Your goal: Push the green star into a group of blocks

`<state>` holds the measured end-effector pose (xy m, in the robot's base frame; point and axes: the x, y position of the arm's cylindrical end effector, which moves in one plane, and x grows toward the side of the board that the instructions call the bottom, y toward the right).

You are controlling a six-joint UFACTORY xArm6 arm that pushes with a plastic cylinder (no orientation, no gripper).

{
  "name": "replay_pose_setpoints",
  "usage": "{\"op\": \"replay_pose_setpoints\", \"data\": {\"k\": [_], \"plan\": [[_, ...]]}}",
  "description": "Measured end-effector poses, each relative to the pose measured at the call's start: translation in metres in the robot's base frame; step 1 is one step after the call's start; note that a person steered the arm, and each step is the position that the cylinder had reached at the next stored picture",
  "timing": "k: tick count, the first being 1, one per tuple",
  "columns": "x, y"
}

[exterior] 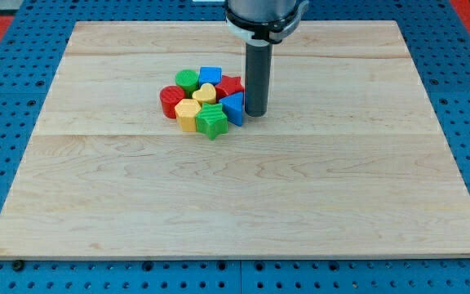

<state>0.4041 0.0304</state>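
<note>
The green star [212, 122] lies left of centre in the upper half of the frame, at the lower edge of a tight cluster of blocks. It touches the yellow block [188, 115] on its left and the yellow heart [205, 94] just above it. The blue block [234, 108] sits against its right side.

Remaining cluster members, upward from the star: a red block [170, 100] at the far left, a green cylinder [187, 79] at the upper left, a blue cube [210, 75] at the top, and a red block [231, 85] at the upper right. All blocks are packed together with no clear gaps visible.

My tip [255, 113] stands on the wooden board [243, 196] just right of the cluster, touching or nearly touching the blue block; I cannot tell which. The rod is upright and holds nothing. The tip is near the star but not in contact with it: the blue block lies between them.

The board rests on a blue perforated surface [6, 163] that frames it on all sides.
</note>
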Motion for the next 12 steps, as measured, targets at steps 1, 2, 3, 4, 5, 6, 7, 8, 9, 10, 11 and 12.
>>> {"op": "replay_pose_setpoints", "data": {"k": [1, 2, 3, 4, 5, 6, 7, 8, 9, 10, 11, 12], "plan": [[0.005, -0.005], [0.005, -0.005], [0.005, -0.005], [0.005, -0.005], [0.007, -0.004], [0.019, -0.002], [0.049, -0.003], [0.065, -0.025], [0.065, -0.062], [0.061, -0.082], [0.058, -0.08], [0.051, -0.067]]}}
